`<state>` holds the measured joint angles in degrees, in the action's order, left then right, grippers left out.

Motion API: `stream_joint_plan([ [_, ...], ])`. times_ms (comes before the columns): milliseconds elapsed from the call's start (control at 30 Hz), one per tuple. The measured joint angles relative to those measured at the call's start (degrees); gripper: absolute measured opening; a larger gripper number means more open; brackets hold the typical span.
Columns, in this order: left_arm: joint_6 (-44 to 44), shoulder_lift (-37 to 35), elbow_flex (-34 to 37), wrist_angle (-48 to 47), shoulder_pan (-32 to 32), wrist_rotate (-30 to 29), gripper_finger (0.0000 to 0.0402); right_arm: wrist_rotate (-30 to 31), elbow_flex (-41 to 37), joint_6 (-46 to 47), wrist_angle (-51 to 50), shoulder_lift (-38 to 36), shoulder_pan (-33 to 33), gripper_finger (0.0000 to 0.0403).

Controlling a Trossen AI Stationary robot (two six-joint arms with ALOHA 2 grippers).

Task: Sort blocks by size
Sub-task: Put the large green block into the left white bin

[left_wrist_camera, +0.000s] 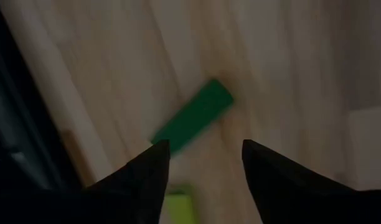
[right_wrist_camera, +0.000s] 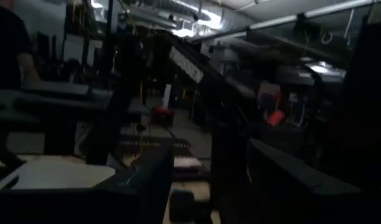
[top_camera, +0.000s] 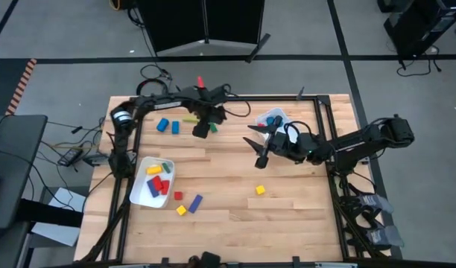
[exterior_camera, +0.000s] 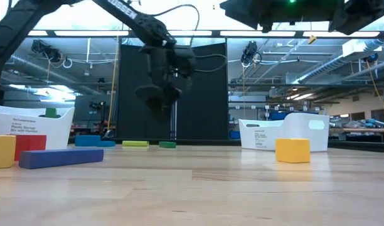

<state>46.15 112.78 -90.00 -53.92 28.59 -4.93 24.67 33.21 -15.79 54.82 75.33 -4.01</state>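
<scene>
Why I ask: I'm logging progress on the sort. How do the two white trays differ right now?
The left tray sits near the table's front left; the right tray sits at the back right. The left tray holds red, yellow, green and blue blocks; in the right tray only a few blue and red pieces show, partly hidden by the right gripper. Both are white rectangular bins.

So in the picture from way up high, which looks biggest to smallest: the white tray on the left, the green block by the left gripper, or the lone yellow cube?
1. White tray, clearly the largest.
2. Green block.
3. Lone yellow cube, a bit smaller than the green block, though those two look close.
</scene>
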Motion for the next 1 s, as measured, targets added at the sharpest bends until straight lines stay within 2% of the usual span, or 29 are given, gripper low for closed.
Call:
stream_joint_plan([
  [300, 5.28, 8.28, -4.74, 0.24, -1.66, -6.53, 0.0281, -0.11, -0.02, -6.50, -2.18, -3.09, 0.04, 0.0206],
  [400, 6.47, 10.68, -4.80, 0.17, -1.75, -9.87, 0.0289, -0.18, -0.02, -8.50, -2.18, -3.92, 0.11, 0.0204],
  [500, 6.17, 12.28, -4.83, 0.09, -1.69, -10.27, 0.0285, -0.23, -0.02, -10.39, -2.28, -4.57, 0.13, 0.0203],
  [633, 4.79, 13.65, -5.06, -0.04, -1.78, -10.78, 0.0242, -0.26, -0.02, -12.01, -2.28, -6.01, 0.29, 0.0201],
  [833, 1.68, 14.03, -6.66, 1.56, -0.95, -9.94, 0.0091, -0.28, 0.00, -13.86, -5.11, -8.43, 0.44, 0.0202],
  [1000, -0.50, 14.34, -8.63, 2.04, -1.06, -5.31, 0.0096, -0.28, 0.00, -14.43, -6.29, -9.45, 0.44, 0.0195],
])
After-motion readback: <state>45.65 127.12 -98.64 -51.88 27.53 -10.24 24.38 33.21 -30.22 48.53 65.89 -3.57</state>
